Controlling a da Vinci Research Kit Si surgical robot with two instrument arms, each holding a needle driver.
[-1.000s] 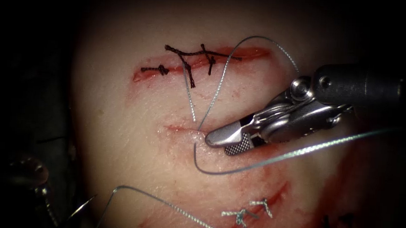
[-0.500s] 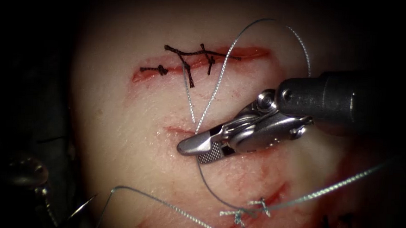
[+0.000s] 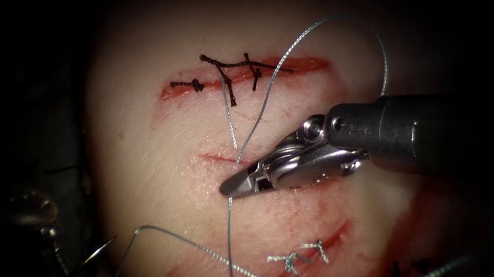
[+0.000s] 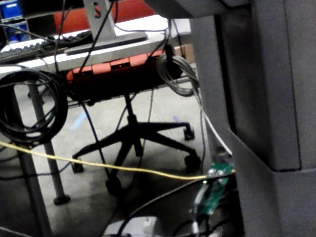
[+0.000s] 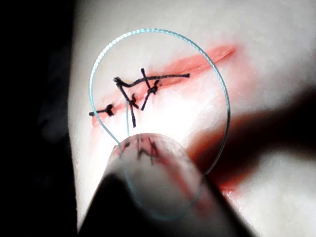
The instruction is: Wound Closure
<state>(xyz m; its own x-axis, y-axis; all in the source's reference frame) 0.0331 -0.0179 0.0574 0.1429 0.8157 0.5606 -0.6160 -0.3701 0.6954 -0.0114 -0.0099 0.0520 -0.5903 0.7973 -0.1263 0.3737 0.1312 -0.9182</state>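
Note:
My right tool (image 3: 234, 189) comes in from the right and lies low over the tissue (image 3: 145, 150), just below a short red cut (image 3: 218, 157) at its middle. Its jaws are shut on the pale thread (image 3: 272, 80). From the jaws one strand drops straight down, and another arcs high and passes behind the shaft. A short thread tail (image 3: 229, 118) ends at the short cut. A thin curved piece (image 3: 101, 249), probably the needle, lies free at the tissue's lower left edge. The right wrist view has the thread loop (image 5: 148, 30) above the blurred tool (image 5: 148, 197).
A longer cut (image 3: 296, 64) at the top carries dark knotted stitches (image 3: 228, 70), also seen as dark stitches (image 5: 143, 84) in the right wrist view. Pale knotted stitches (image 3: 303, 257) sit on a lower cut. Another thread strand (image 3: 196, 246) crosses the bottom. Red fluid stains the lower right.
My right tool slid left and its jaws went from open to shut at the thread. The strand that ran off to the right swung down, and the loop rose higher.

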